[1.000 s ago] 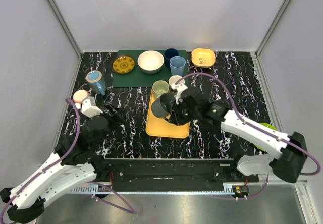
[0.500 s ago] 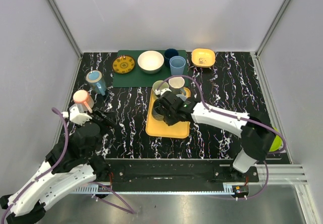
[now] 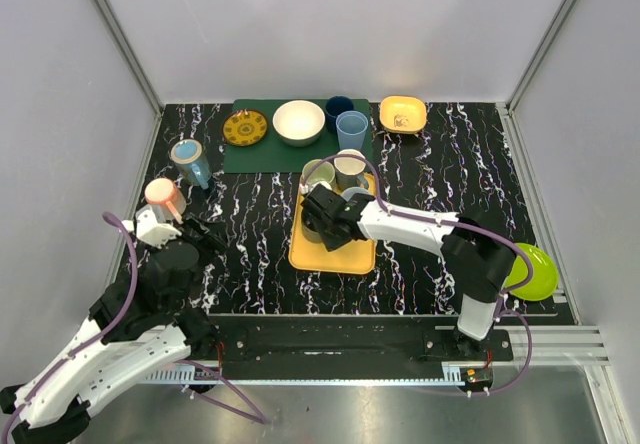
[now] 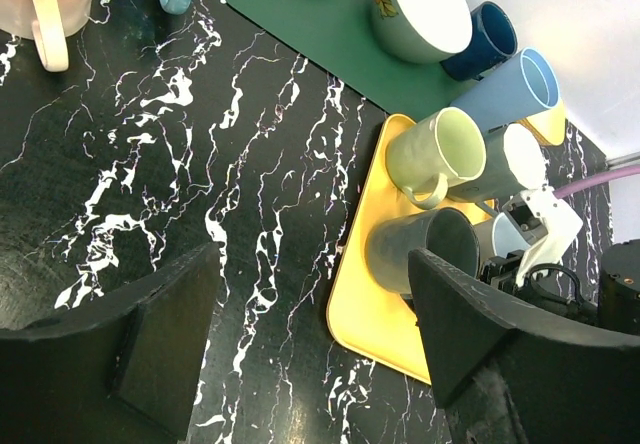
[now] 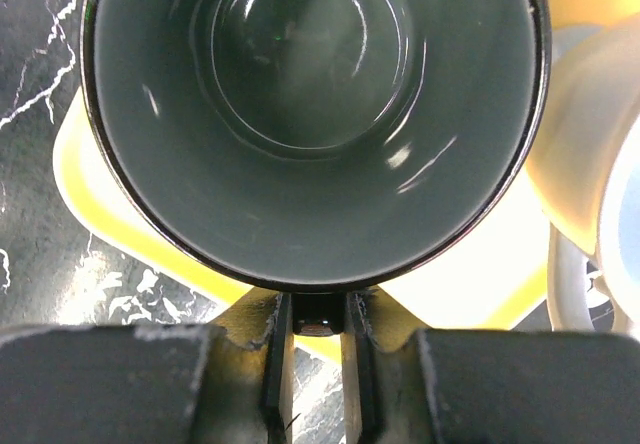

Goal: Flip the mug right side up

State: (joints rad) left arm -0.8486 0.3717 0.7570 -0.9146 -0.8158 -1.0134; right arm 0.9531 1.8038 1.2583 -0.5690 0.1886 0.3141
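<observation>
**A:** The dark grey glazed mug [image 5: 310,114] stands mouth-up on the left side of the yellow rectangular tray [image 4: 365,314], just nearer us than the pale green mug [image 4: 440,154].

**B:** And the right gripper [image 5: 317,336] is clamped on its handle, one finger on either side!

**A:** The right arm stretches low across the black marbled table [image 3: 460,154], with its elbow bent out on the right.

**B:** The left gripper [image 4: 312,264] hangs spread wide, holding nothing, over the table left of the tray. That arm is folded back.
</observation>
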